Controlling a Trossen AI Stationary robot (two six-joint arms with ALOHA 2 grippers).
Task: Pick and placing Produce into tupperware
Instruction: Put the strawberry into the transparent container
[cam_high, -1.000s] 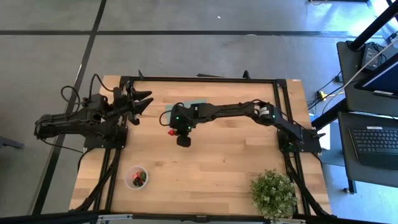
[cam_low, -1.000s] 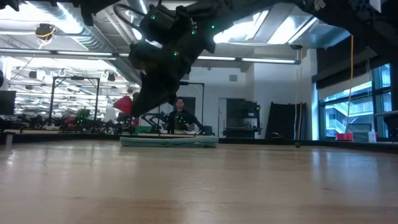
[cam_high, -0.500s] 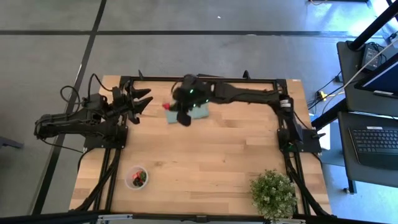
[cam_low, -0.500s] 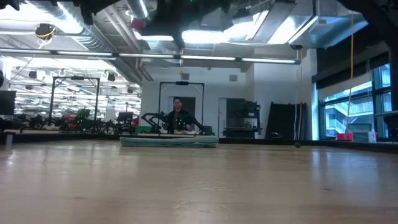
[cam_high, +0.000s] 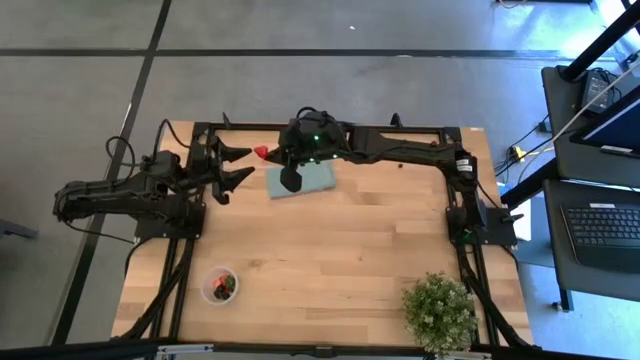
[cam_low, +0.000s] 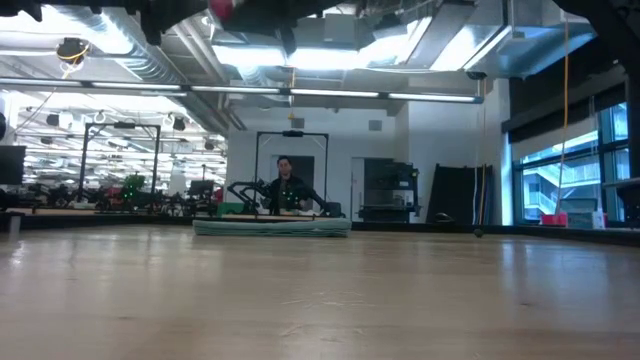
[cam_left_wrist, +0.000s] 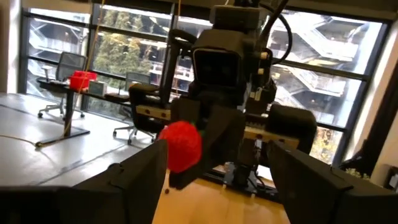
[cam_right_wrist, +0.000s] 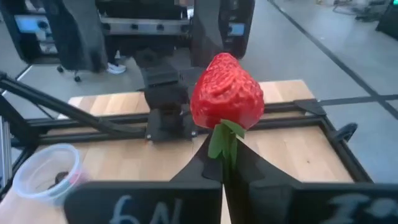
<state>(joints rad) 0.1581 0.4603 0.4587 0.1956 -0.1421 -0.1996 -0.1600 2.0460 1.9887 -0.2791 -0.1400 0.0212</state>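
Red against the pale wood, a strawberry (cam_high: 262, 153) shows in the high view at the tip of the right gripper (cam_high: 266, 154), which reaches across the far edge of the table (cam_high: 350, 250) toward the left arm. We see the left gripper (cam_high: 236, 164) just beside it, its two fingers spread wide and pointing at the berry without touching it. A flat teal rectangle (cam_high: 310, 180) lies on the wood partly under the right wrist. The clear round tupperware (cam_high: 219, 285) sits well apart near the front left of the table, with a few small red and dark pieces inside. A bushy green potted plant (cam_high: 440, 312) stands at the front right corner.

From table height we find bare wood stretching to the teal slab (cam_low: 272, 227), and a person (cam_low: 287, 184) stands in the room behind it. At the top edge dark arm parts hang with a small red spot (cam_low: 219, 6) that is probably the strawberry, though too little of it shows to be sure.

In the left wrist view we look past the left arm's own fingers (cam_left_wrist: 134, 180), set wide apart, at the strawberry (cam_left_wrist: 181, 145) held up by the right arm's dark gripper.

In the right wrist view the fingertips (cam_right_wrist: 205, 163) are pressed together on the strawberry's green stem leaves, the fruit (cam_right_wrist: 226, 91) standing above them. Beyond, the tupperware (cam_right_wrist: 46, 171) rests on the table.
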